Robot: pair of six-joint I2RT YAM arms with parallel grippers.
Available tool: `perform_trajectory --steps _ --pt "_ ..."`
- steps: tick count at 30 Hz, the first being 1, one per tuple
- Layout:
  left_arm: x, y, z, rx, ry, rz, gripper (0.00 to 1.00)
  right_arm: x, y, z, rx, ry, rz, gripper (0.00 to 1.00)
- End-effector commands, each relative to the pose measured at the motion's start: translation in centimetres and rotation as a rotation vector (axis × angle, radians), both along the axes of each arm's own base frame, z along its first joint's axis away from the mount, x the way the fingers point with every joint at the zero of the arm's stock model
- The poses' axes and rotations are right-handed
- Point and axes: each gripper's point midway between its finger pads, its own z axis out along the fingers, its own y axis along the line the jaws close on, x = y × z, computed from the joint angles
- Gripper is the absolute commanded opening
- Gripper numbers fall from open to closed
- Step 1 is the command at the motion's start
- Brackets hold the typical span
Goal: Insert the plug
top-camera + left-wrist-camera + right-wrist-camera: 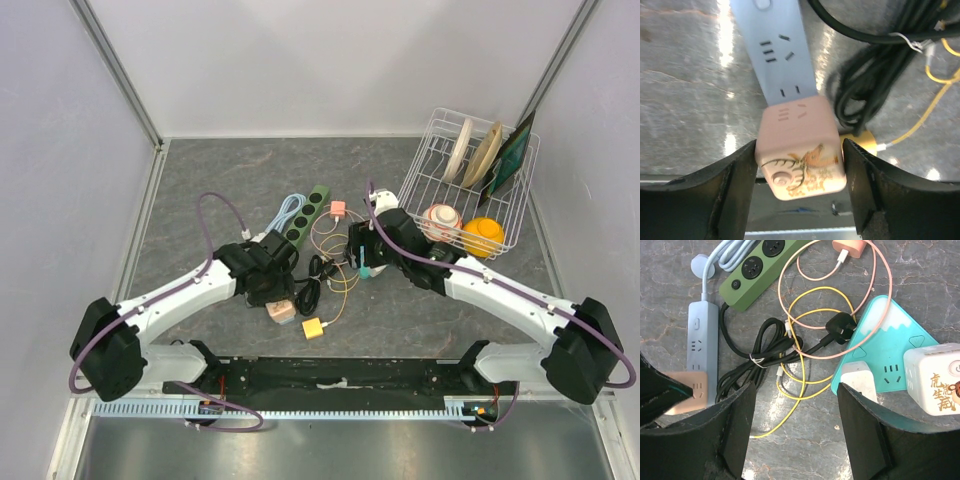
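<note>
A pink cube plug [800, 150] with a deer drawing sits on the end of the blue-grey power strip [777, 50]. My left gripper [800, 165] stands open around the cube, and a narrow gap shows at the right finger [875, 190]. The cube also shows at the left edge of the right wrist view [687, 390]. My right gripper [796, 390] is open above bare table and a yellow cable [805, 385], holding nothing. Just right of it, a white plug [860, 377] sits in a teal triangular socket board [885, 340]. A black plug [840, 330] lies loose.
A white cube adapter [935, 377] sits on the teal board's right corner. A green power strip [305, 215], a coiled black cable [875, 75] and a looped pink cable [875, 300] crowd the middle. A yellow adapter [313, 328] lies near the front. A dish rack [470, 180] stands at the back right.
</note>
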Motion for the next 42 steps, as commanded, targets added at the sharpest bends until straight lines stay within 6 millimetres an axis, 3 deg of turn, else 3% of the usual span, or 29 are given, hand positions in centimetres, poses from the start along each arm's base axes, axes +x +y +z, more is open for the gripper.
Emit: perform_trajectory --steps 1,5,9,14,17,21,25,30,32,35,39,41,42 --pt "0.3 4.9 -0.1 0.248 -0.036 0.047 0.68 0.2 -0.1 1.3 0.047 -0.041 0.009 0.74" --pt "1.8 9.5 0.7 0.344 -0.059 0.127 0.60 0.2 -0.5 0.8 0.038 -0.045 0.016 0.74" --pt "3.9 12.0 1.1 0.333 -0.082 0.186 0.58 0.2 -0.9 0.1 0.028 -0.040 0.017 0.74" --pt "6.4 15.7 1.7 0.412 -0.078 0.227 0.61 0.2 -1.4 -0.4 0.010 -0.043 0.022 0.74" --pt "7.7 16.5 1.5 0.394 -0.071 0.226 0.66 0.2 -1.7 -0.9 -0.012 -0.044 0.033 0.74" --pt "9.0 14.7 3.6 0.284 -0.165 0.169 0.82 0.1 -1.9 -0.7 -0.030 -0.065 0.065 0.76" --pt "9.9 12.7 7.2 0.162 -0.287 0.106 0.97 0.3 -2.0 0.2 -0.047 -0.103 0.079 0.79" --pt "11.0 9.4 11.7 0.023 -0.421 -0.022 0.99 0.6 -2.7 1.0 -0.075 -0.137 0.067 0.79" --pt "11.7 7.7 12.7 -0.034 -0.457 -0.084 1.00 0.6 -2.8 1.1 -0.080 -0.148 0.067 0.79" --pt "13.0 5.5 12.5 -0.078 -0.493 -0.185 1.00 0.7 -3.1 1.0 -0.090 -0.157 0.064 0.79" --pt "15.3 2.9 10.3 -0.053 -0.512 -0.315 1.00 0.9 -3.3 0.7 -0.105 -0.168 0.061 0.79" --pt "16.3 1.3 8.2 -0.030 -0.476 -0.369 1.00 1.0 -3.2 0.6 -0.105 -0.172 0.064 0.79" --pt "17.1 0.6 8.2 -0.024 -0.489 -0.383 1.00 1.1 -3.1 0.4 -0.112 -0.171 0.071 0.79"
